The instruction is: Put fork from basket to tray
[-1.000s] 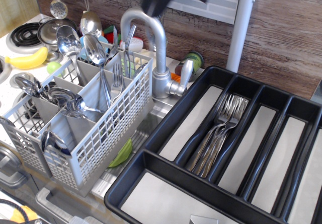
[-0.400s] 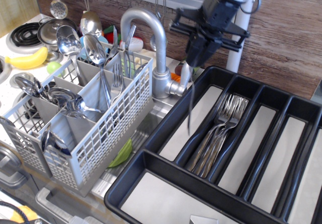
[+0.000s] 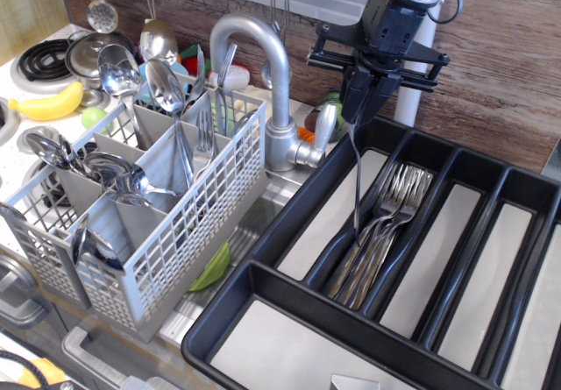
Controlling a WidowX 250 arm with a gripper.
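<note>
**A:** Where is the fork, and how should this step go?

**B:** The fork (image 3: 355, 180) hangs upright over the tray (image 3: 324, 223), with the pincer (image 3: 364, 109) clamped on its upper end. Its lower tip sits close to the wall between the first long slot and the slot holding the pile of forks (image 3: 379, 237). I can't tell whether it touches anything.

**A:** So let go here?

**B:** I'd say not yet. Dropped from upright, it could tip across that wall or land in the wrong slot. It would be better to ease it over the pile, bring it low, and lean it along the slot before the pincer parts.

**A:** What do the containers hold?

**B:** In the tray, the wide front compartment and the other long slots look bare, showing only grey liner. All the forks lie together in one slot. The basket (image 3: 202, 223) stands on the desk to the left, well apart from the hanging fork. Its cells hold large spoons (image 3: 162, 83), and more forks (image 3: 204, 131) stand further back. Behind it, the faucet (image 3: 263, 66) rises between the basket and the tray.
</note>
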